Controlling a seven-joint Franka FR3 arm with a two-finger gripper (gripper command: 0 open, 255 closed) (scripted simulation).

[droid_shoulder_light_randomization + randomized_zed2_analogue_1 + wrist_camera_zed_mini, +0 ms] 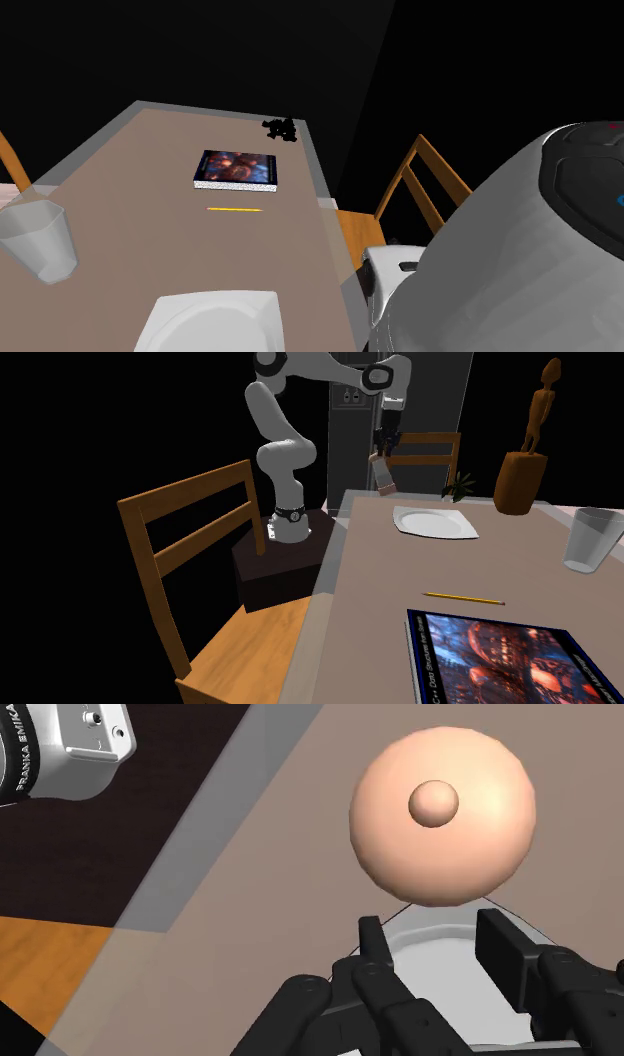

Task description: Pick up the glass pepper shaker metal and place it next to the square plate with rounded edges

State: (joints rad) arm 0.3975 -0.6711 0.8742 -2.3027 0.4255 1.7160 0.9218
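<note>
A pepper shaker (382,470) with a faint, see-through body and a rounded peach-coloured cap (440,814) is being clasped between the two fingers of the all-black gripper (384,446). It is being held in the air, tilted, above the end of the greyish-brown table (380,582) nearest the stand. The white square plate with rounded edges (436,524) is lying near it on that same end, and in the wrist view part of that plate (430,959) is being shown underneath the gripper (438,934). The height is judged to be giving clearance over the plate's rim, so that the shaker can be lowered onto bare table beside the plate rather than onto it.

The shaker's body is being rendered so faintly that only thin outlines are being made out, and the contact of the pads on it is hard to confirm directly. The grasp is being inferred from the shaker hanging clear of any support.

In the shoulder view the plate (210,318) is being cut off by the bottom edge, and the lower right is being blocked by the white arm (520,260). A clear tumbler (40,240), a yellow pencil (235,209) and a picture-covered book (237,170) are lying well apart from the plate. A small black object (281,129) at the far edge is too small to be identified. A black area is surrounding the table.
</note>
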